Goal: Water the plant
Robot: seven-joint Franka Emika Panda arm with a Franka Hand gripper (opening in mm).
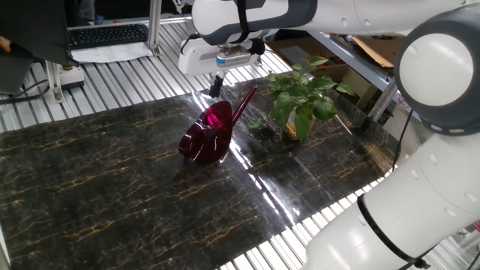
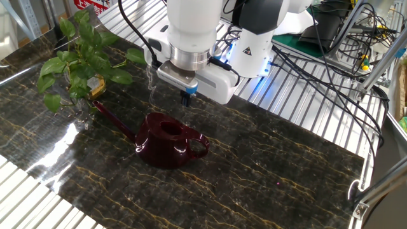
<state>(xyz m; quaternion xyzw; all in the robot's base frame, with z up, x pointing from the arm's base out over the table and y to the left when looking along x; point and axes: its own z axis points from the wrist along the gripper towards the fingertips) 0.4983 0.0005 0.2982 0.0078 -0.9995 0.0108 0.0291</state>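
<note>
watering can (image 2: 166, 140): near, upright on table (image 2: 267, 172), spout aimed at plant, looks staged for a pour
gripper (image 2: 186, 98): hangs above can at its 12 o'clock, holding nothing; fingers look together, can't tell for sure
plant (image 2: 76, 63): far, 10 o'clock of can, spout tip beside pot
writing: none readable

A dark red watering can (image 2: 166, 140) is seen sitting upright on the dark marbled surface (image 2: 267, 172), handle toward the right, long spout reaching left to the base of the plant (image 2: 79, 60). The plant is parked near the left corner, leaves spread wide, its pot mostly hidden by them. The claw (image 2: 186, 98) is held just above and behind the can, not touching it; fingers look close together, but whether they're fully closed can't really be made out.
</note>
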